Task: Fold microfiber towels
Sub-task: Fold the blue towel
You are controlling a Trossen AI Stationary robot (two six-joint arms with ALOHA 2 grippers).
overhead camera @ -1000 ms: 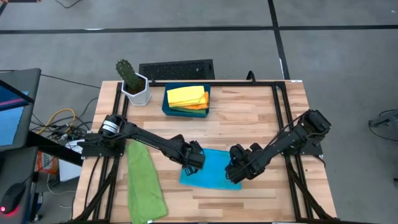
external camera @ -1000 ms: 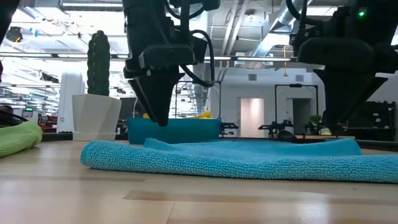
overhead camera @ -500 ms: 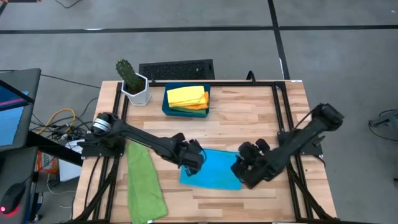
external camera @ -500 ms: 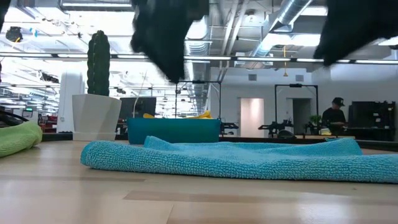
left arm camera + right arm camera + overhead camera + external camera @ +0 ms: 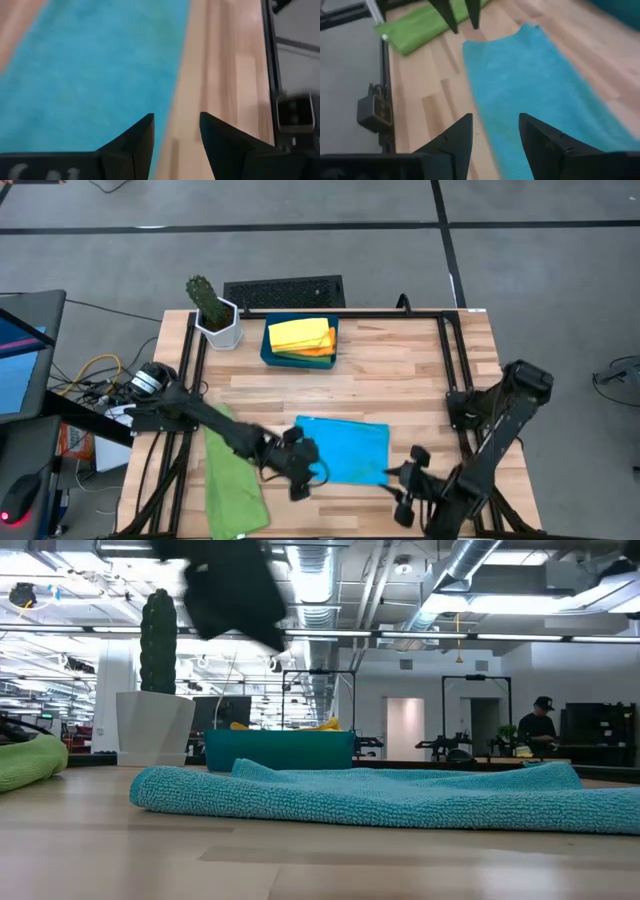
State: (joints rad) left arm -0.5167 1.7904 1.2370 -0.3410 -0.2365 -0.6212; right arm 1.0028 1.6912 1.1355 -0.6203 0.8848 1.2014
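Folded sky-blue microfiber towel (image 5: 344, 450) lying flat near the front middle of the pale butcher-block wooden bench (image 5: 400, 370), a soft rectangle with nubby looped pile and rounded, rolled edges in the low view (image 5: 380, 798). Long axis running left to right across the bench, short sides facing the 2 arms. Crumpled green microfiber towel (image 5: 233, 475) stretched front to back along the left side, long axis toward the front edge, well apart from the blue one. Folded yellow microfiber towel (image 5: 298, 333) stacked on a folded orange microfiber towel (image 5: 322, 348) inside the rigid dark teal rectangular tray (image 5: 270, 352) at the back. Left gripper (image 5: 303, 477) raised just off the blue towel's front left corner, jaws apart, holding nothing. Right gripper (image 5: 405, 492) lifted beyond the front right corner, jaws apart, empty. Spiny green cactus in a white faceted pot (image 5: 212, 312) at the back left corner.
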